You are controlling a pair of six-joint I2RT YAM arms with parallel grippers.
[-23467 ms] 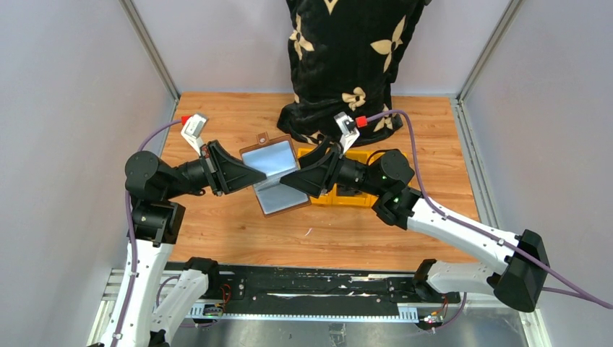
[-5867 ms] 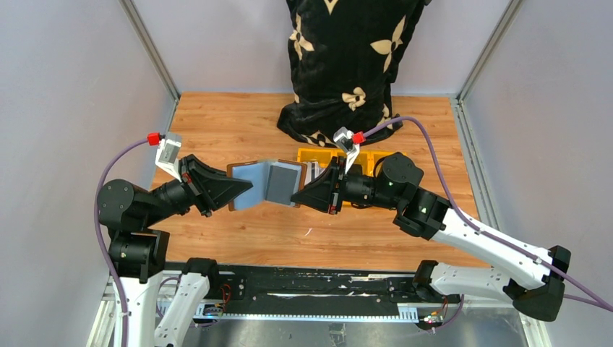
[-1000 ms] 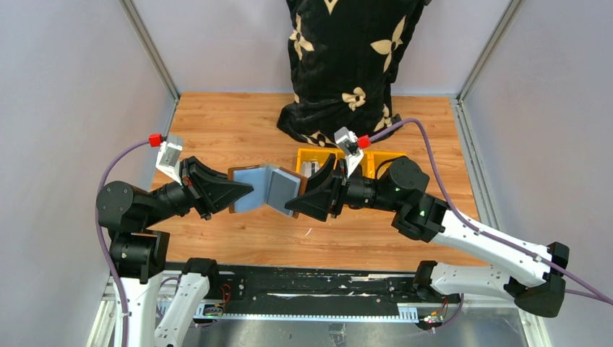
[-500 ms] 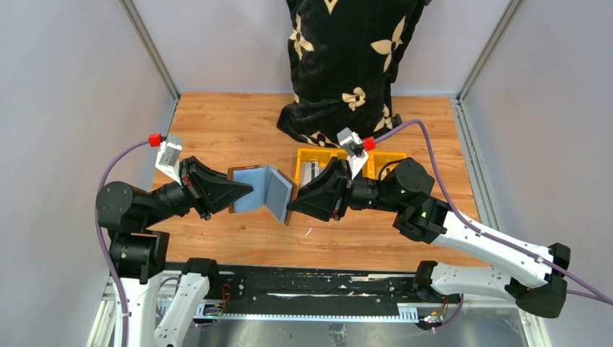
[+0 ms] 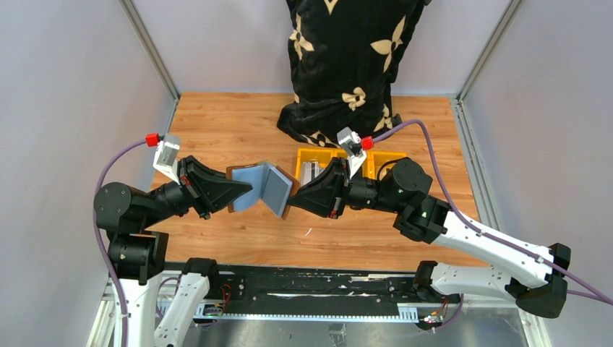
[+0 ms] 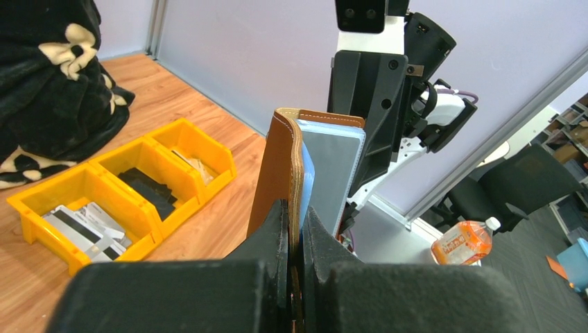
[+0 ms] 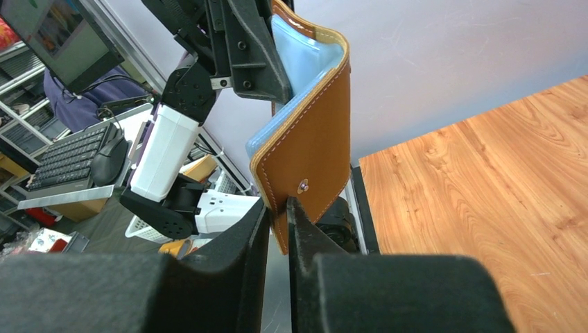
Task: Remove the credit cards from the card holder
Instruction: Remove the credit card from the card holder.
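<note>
Over the wooden table (image 5: pixel 217 123), left hand (image 6: pixel 295 225) and right hand (image 7: pixel 279 216) pinch the card holder (image 5: pixel 271 189).

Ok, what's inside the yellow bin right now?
Grey striped credit cards lie in the left compartment of the yellow bin, black items in the middle, pale pieces in the right. Anything beneath those top layers is covered.

overhead view; wrist close-ups on card holder (image 6: pixel 276 173)

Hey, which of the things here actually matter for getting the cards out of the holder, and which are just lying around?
Job: card holder, held off the table; credit cards, in the yellow bin.
Lying about: black patterned cloth; orange bottle, beyond the table.
</note>
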